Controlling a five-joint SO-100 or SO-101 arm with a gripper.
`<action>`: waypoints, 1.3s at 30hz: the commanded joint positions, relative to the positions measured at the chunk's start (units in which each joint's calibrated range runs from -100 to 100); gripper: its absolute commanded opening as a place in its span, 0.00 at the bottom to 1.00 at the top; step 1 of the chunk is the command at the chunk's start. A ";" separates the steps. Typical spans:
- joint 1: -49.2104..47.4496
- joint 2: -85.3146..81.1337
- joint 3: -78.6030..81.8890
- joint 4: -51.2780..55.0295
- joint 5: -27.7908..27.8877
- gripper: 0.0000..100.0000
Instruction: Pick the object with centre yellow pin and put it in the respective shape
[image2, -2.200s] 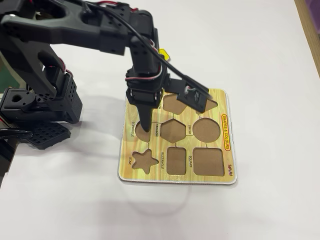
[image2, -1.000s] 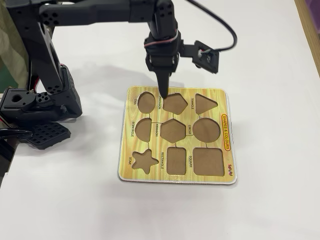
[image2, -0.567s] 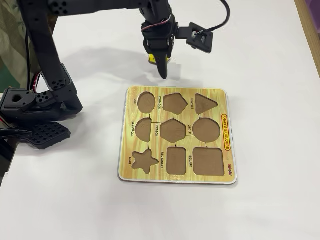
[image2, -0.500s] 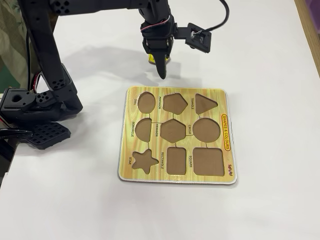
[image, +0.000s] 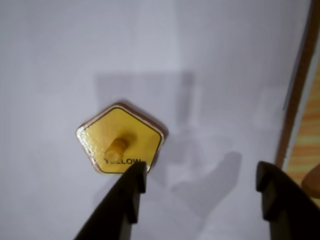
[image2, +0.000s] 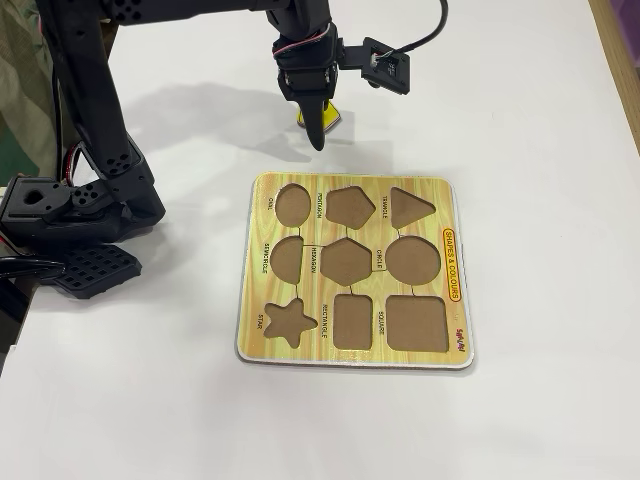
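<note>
Wrist view shows the claw (image: 197, 182) spread, pentagon (image: 120, 141) off-centre toward lower left; I'd shift left before closing on the peg (image: 116, 148).

Your fixed view hides part of the yellow pentagon piece (image2: 329, 117) behind the gripper (image2: 316, 137), the rest shows on both sides of the finger. In your wrist view the left jaw tip covers the pentagon's lower right edge and the end of its lettering, and both jaws are cut off at the bottom. The puzzle board (image: 306, 150) is cropped at the right edge, blurred.
</note>
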 joint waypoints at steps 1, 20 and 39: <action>-0.34 -1.16 -3.15 -0.90 -0.28 0.25; -5.81 -0.75 -6.74 -1.08 -0.28 0.25; -5.12 6.54 -12.95 -1.08 -0.34 0.25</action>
